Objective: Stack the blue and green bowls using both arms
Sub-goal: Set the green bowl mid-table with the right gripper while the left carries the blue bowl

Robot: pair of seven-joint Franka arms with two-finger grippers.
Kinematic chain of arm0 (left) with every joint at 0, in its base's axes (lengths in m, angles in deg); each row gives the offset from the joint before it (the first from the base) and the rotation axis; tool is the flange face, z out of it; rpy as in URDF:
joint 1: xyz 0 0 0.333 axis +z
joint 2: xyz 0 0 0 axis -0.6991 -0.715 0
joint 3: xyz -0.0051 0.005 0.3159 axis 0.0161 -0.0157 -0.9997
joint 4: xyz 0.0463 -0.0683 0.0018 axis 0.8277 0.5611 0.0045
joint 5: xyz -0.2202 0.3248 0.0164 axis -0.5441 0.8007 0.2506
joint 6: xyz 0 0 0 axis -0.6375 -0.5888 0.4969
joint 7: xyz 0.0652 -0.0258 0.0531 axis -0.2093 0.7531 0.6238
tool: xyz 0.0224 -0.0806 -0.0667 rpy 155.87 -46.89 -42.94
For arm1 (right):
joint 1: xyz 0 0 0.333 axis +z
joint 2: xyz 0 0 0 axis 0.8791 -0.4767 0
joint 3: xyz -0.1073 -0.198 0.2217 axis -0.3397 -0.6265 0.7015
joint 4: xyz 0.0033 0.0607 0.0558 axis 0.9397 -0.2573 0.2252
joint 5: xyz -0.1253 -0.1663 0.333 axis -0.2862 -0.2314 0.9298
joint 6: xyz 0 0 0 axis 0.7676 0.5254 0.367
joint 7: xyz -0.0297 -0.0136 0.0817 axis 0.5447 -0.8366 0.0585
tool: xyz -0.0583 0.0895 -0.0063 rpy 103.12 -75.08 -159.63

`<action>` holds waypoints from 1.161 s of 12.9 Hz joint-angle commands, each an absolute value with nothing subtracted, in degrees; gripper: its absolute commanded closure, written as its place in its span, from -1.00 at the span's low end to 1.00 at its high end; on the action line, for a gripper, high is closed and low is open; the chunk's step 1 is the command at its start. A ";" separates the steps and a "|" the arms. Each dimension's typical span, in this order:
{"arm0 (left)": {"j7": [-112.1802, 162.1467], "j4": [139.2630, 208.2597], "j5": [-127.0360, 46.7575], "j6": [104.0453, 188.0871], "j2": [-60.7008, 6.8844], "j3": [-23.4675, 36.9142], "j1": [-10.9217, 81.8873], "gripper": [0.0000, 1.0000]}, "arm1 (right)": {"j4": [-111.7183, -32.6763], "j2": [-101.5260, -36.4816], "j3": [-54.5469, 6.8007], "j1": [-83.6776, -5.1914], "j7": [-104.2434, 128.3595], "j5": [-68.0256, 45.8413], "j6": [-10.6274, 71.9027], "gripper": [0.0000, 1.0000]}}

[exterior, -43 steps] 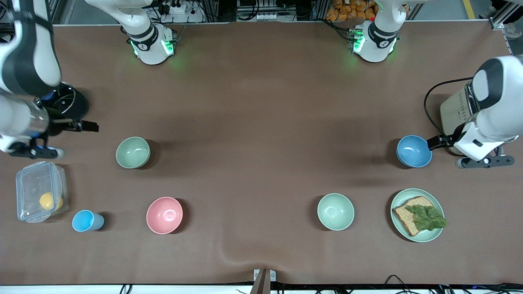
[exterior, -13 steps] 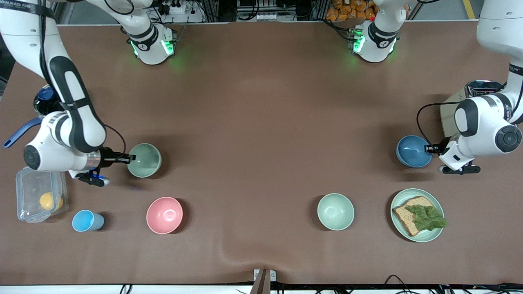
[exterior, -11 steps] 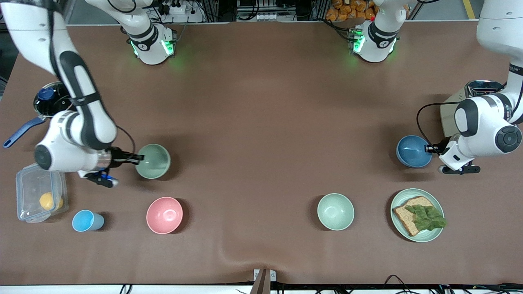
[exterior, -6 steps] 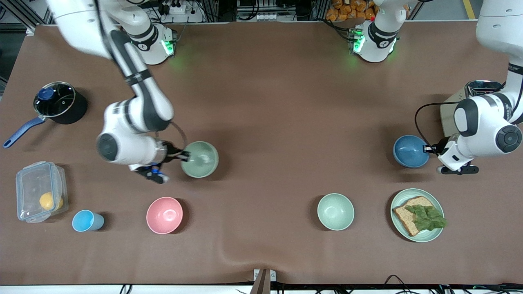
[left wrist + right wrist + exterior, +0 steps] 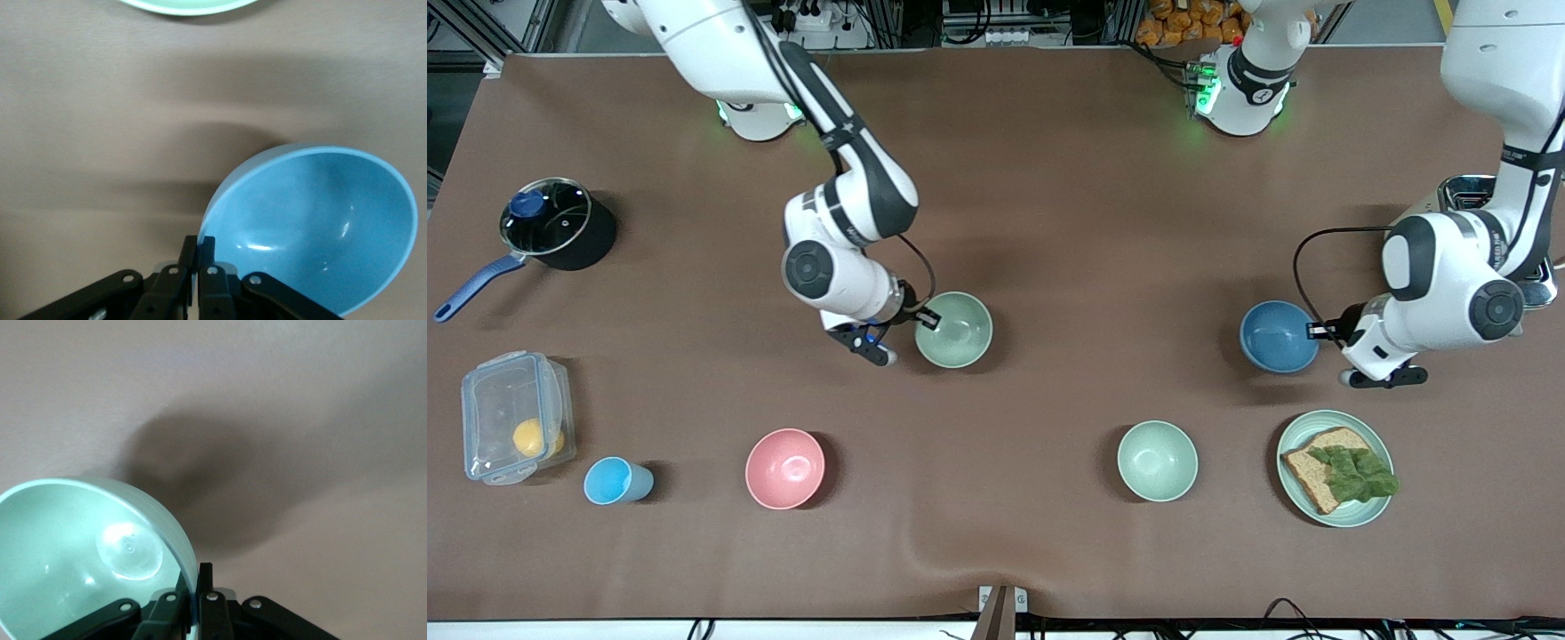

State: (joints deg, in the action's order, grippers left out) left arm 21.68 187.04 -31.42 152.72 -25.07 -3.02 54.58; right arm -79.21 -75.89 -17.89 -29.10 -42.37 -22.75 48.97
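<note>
While clamped by the rim in the right gripper (image 5: 927,320), green bowl (image 5: 955,330) seems light, stiff, slick; likewise blue bowl (image 5: 1279,336) rim-pinched by the left gripper (image 5: 1316,332).

- The right gripper (image 5: 925,317) pinches the rim of the green bowl (image 5: 954,330), above mid-table.
- The left gripper (image 5: 1317,331) pinches the rim of the blue bowl (image 5: 1278,336), near the plate with bread (image 5: 1336,468).

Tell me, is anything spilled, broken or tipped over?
Nothing stands out. The right gripper pinches the green bowl's rim and the left gripper pinches the blue bowl's rim; both bowls are empty and mouth-up. The pink bowl sits upright, and the bread stays on its plate.
</note>
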 commanded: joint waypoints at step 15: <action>49.45 165.38 -32.38 139.73 -24.74 14.06 49.83 1.00 | -81.91 -65.67 -23.17 -31.72 -47.72 -13.48 39.31 -1.00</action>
